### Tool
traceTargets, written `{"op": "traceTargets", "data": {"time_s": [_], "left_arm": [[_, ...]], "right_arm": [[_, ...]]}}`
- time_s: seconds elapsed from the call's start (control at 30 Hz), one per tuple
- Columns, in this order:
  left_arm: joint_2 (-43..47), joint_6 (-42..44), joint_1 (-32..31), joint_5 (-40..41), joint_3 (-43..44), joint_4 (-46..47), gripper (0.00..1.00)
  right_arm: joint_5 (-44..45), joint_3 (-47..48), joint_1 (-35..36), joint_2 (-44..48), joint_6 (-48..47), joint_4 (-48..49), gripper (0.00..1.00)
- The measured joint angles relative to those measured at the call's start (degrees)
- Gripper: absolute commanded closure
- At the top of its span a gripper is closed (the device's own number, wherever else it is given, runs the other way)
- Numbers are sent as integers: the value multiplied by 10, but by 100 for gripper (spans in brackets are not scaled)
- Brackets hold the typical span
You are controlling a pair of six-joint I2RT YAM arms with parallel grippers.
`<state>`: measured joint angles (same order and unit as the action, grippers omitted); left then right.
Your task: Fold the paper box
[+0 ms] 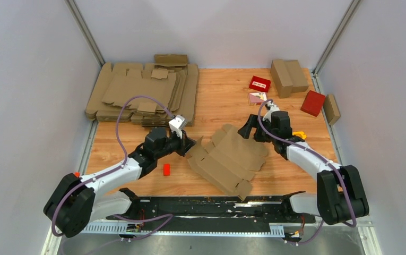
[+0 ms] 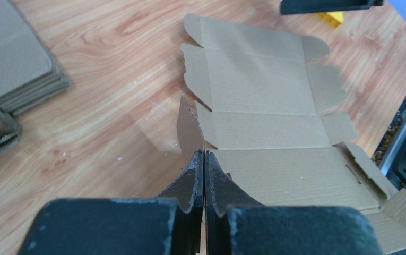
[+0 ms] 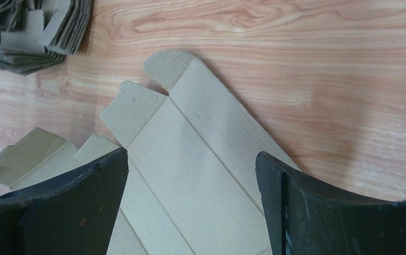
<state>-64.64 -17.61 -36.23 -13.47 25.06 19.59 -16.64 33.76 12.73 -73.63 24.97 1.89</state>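
Bright, even overhead light in every view. The top view is sharp, with short soft shadows under the box [image 1: 227, 159]. In the left wrist view there is a pale sheen on the surface [image 2: 110, 127], and the left tool [image 2: 204, 159] is dark and blurred near the lens. In the right wrist view a soft shadow falls beside the box, and the right tool [image 3: 190, 159] edges are slightly soft.

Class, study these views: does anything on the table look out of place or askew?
The paper box lies mostly flat except one side flap, pinched upright in the shut left gripper. A small red piece lies alone beside that arm.
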Motion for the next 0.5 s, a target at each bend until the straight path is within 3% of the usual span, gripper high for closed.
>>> {"op": "traceTargets", "data": {"time_s": [0.27, 0.5], "left_arm": [[38, 28, 0, -64, 5, 17, 100], [53, 57, 0, -92, 47, 16, 100]], "right_arm": [[-53, 6, 55, 9, -37, 29, 6], [-86, -7, 116, 71, -79, 86, 6]]}}
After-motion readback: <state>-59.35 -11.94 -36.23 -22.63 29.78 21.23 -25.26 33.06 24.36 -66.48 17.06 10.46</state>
